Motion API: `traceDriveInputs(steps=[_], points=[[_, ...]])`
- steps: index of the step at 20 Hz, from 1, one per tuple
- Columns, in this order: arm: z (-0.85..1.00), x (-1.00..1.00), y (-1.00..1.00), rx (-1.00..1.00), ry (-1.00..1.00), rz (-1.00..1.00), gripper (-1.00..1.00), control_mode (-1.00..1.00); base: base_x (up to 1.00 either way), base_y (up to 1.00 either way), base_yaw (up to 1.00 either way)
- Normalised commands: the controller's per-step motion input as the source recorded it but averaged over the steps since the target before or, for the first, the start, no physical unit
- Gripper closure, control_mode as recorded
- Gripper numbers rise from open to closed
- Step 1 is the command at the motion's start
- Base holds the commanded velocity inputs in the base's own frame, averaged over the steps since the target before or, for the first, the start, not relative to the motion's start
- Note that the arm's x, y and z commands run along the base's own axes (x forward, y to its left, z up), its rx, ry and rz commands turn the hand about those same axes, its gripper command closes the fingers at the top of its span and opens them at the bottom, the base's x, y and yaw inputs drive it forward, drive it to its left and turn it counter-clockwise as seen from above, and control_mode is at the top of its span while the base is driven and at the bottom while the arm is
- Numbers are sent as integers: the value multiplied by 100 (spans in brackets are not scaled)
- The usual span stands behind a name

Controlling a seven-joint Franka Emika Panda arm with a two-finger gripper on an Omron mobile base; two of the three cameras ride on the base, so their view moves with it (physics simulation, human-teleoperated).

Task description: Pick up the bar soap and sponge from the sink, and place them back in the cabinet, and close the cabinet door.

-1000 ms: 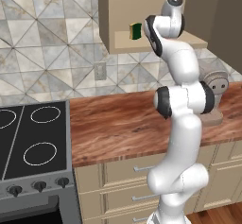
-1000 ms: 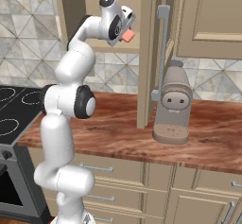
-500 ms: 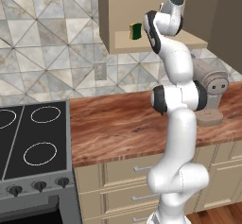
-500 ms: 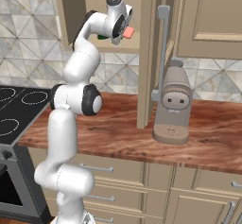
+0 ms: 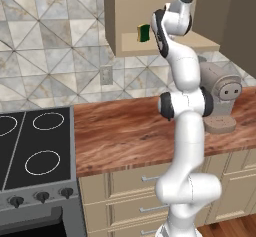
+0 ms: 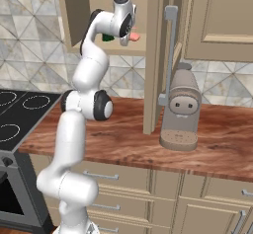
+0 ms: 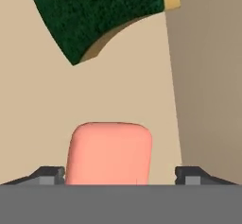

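Claw point(image 7: 120, 175): released; the two dark fingertips point(image 7: 51, 174) stand wider apart than the soap, and bare shelf shows between the block and the tip at 3 o'clock.
Soap point(image 7: 109, 152): pink rounded block between the tips in the hand view, lying on the cabinet floor; its near end is cut off by the lower edge. In the right base view it shows as a pink spot just at 5 o'clock of the hand, at the cabinet's open front.
Sponge point(image 7: 104, 15): inside the same cabinet, at 12 o'clock of the soap in the hand view and apart from it; dark green face toward the camera, yellow layer showing along its edge. In the left base view it sits at 9 o'clock of the hand.
Cabinet point(image 5: 117, 21): beige wall unit above the bench, front open, with the arm's hand raised to its opening.
Shelf point(image 7: 38, 114): plain beige floor carrying both blocks; a darker beige inner wall rises at 3 o'clock in the hand view.
Door point(image 6: 154, 55): swung open and seen edge-on in the right base view, at 3 o'clock of the hand.
Handle point(image 6: 171, 50): long vertical silver bar on the door.
Bench point(image 5: 125, 131): reddish wood-grain top beneath the cabinet.
Coffee machine point(image 6: 180, 104): grey-brown appliance standing on the bench, just at 3 o'clock of the door's lower end.
Stove point(image 5: 35, 146): black cooktop with white rings, at 9 o'clock of the bench.
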Motion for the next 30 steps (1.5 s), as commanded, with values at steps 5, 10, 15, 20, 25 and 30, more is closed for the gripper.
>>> traceDriveInputs(steps=[5,10,15,20,25,30], points=[[-9,0,0,-10,-1,3,-100,-100,0,0,0],[0,-71,1,-4,0,0,-100,-100,0,0,0],[-29,-100,5,0,0,-8,-100,-100,0,0,0],[-63,-100,21,-1,0,-13,-100,-100,0,0,0],[-84,-100,34,-2,-2,-12,-100,-100,0,0,0],[-71,-100,22,-1,-21,-7,-100,-100,0,0,0]])
